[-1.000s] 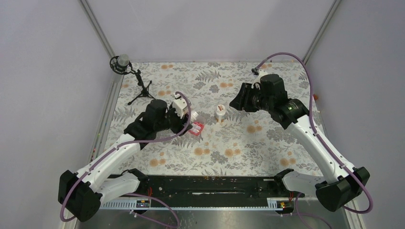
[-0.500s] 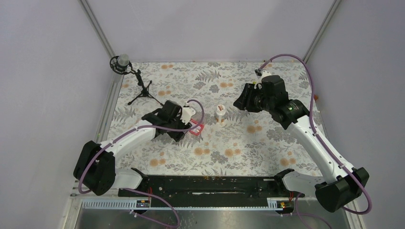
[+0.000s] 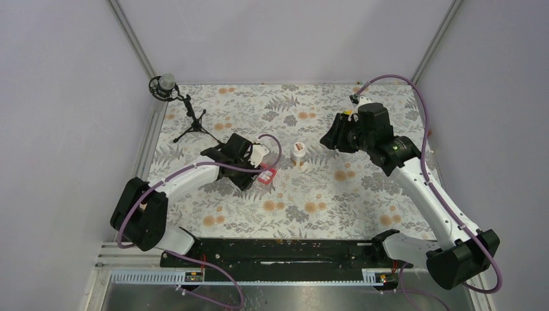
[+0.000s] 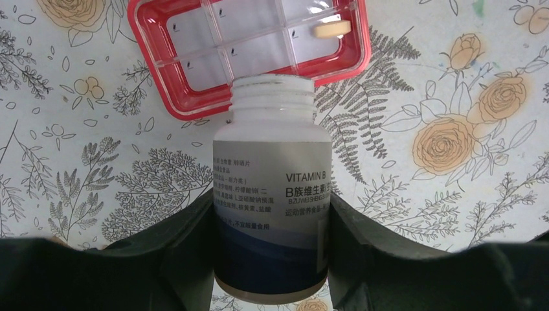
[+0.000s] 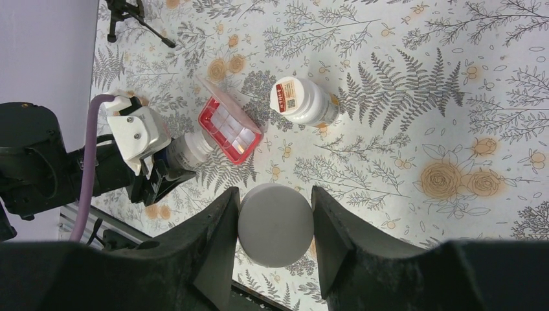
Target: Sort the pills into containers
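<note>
My left pincer (image 4: 270, 223) is clenched on a vitamin bottle (image 4: 272, 149), one finger on each side of its labelled body. The bottle has no cap on, and its open mouth points to 12 o'clock in my left wrist view, sitting right at the near rim of the red tray (image 4: 150, 83). The tray lies flat on the flowered cloth (image 4: 447, 136), and one pale orange pill (image 4: 331, 28) rests in a clear compartment toward the tray's 2 o'clock corner. The other compartments I can see look bare, though the tray's far edge runs out of the picture. My right pincer (image 5: 274, 201) is held high over the cloth, gripping a round grey cap (image 5: 275, 227) by its sides. From above, a second bottle (image 3: 298, 152) stands upright at about 2 o'clock from the tray, near it but apart. A small microphone stand (image 3: 188, 120) stands well off at 10 o'clock.
</note>
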You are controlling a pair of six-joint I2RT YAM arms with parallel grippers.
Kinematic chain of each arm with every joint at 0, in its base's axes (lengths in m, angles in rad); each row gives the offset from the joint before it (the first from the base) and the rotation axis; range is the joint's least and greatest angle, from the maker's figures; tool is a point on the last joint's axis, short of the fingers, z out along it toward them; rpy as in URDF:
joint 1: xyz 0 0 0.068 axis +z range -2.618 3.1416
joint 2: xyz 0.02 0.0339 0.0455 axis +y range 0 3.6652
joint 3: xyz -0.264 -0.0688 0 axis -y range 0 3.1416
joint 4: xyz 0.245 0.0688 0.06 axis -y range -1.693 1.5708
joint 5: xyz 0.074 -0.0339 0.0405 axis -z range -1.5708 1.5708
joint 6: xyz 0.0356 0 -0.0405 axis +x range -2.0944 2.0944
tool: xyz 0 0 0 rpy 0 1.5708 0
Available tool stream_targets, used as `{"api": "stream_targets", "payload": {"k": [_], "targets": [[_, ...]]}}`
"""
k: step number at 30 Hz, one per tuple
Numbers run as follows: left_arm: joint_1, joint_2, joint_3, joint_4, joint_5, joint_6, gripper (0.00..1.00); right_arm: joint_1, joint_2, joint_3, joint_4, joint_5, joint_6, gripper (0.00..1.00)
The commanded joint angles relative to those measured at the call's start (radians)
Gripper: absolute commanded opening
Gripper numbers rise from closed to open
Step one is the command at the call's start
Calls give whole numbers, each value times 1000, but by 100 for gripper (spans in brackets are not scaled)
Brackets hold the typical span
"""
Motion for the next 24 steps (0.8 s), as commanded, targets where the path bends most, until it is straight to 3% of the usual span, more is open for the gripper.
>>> {"api": "stream_targets", "payload": {"k": [1,24], "targets": [[-4,35,67,0,-26,-17,0,-14,-20,-8,26,18,-14,40],[-12,180,229,-194,-62,-47,0,-37,-9,-26,49,-46,18,40]]}}
